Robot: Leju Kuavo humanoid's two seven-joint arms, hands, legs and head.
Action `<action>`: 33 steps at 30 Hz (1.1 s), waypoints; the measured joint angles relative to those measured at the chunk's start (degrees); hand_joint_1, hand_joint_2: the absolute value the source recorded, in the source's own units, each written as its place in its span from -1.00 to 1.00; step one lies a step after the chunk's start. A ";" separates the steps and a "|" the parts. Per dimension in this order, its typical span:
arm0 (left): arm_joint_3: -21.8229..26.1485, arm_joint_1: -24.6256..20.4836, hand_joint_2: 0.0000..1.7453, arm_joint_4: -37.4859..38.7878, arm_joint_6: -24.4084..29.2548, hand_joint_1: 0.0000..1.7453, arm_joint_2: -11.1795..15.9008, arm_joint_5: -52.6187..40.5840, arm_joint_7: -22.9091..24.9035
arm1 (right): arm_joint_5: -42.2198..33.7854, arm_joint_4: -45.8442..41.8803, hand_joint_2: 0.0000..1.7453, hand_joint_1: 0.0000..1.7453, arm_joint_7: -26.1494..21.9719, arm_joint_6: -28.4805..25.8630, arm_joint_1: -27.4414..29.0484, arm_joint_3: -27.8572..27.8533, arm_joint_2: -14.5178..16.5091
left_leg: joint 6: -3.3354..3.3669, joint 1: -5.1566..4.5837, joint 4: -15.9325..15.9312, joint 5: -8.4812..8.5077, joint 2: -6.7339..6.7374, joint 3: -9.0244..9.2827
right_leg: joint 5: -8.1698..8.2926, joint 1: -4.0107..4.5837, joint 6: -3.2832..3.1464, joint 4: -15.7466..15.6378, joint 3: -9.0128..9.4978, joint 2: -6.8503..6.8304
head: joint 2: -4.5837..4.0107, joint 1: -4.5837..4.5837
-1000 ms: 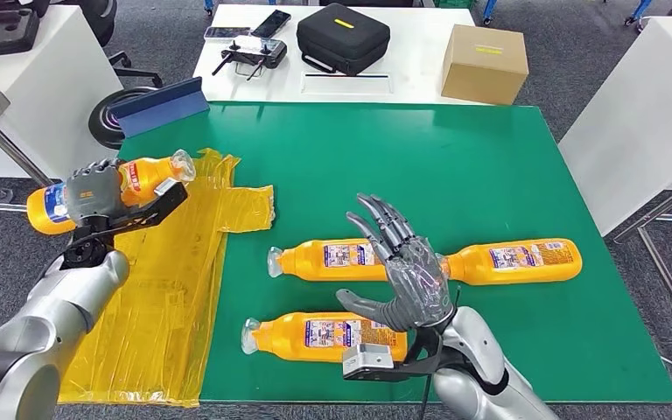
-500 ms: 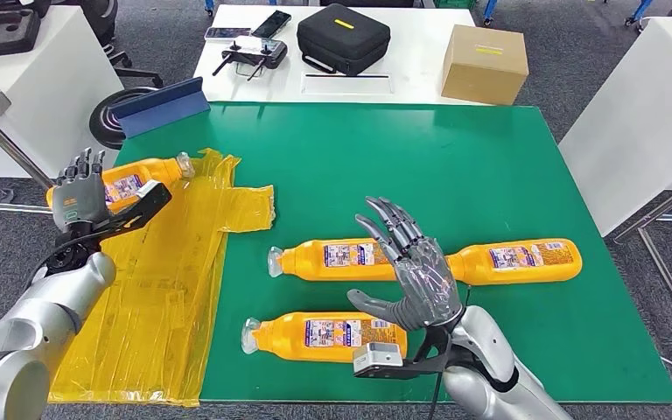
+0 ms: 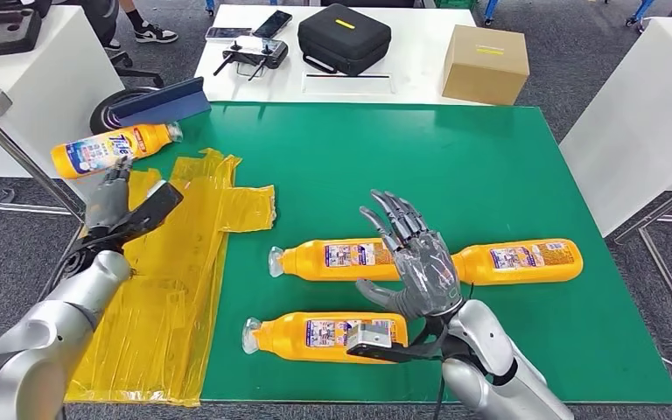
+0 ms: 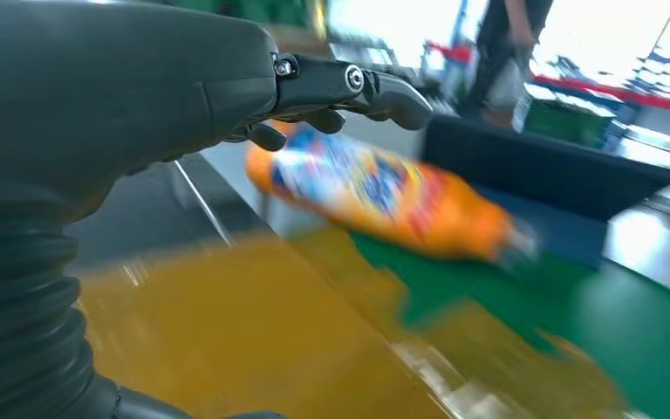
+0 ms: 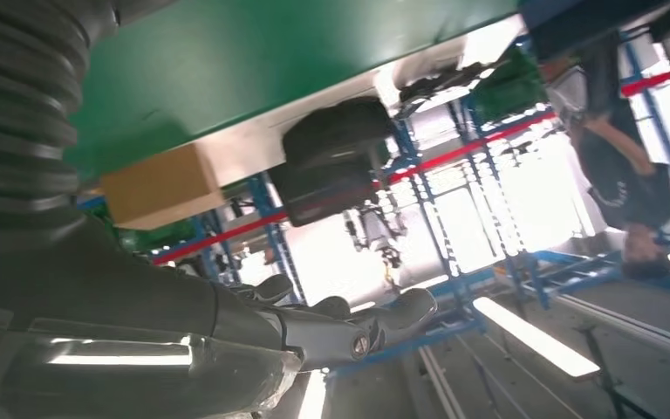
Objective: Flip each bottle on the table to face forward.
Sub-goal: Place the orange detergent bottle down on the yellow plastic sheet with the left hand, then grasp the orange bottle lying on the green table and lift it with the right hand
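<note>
Bottles on the green desk, one off the left hand

Bottle with a blue-and-orange label is tilted in mid-air near the desk's far left corner, apart from the left hand, whose fingers are spread and hold nothing. Three more orange bottles lie on their sides: one mid-desk, one to its right, one nearer the front. The right hand hovers over them, fingers apart. Yellow plastic sheet covers the left edge.

even bright light overhead; left wrist view blurred, perhaps by motion; right wrist background glares white.
</note>
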 joint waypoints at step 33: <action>-14.33 32.19 1.00 -36.71 -23.53 -1.00 -9.37 56.19 -12.71 | 7.83 24.18 1.00 -1.00 -6.70 43.65 -17.60 -16.08 -31.00 | 0.22 -0.33 0.05 0.02 -0.54 -0.12 | -0.08 -0.24 0.29 -0.08 0.01 -0.44 | 0.00 -0.04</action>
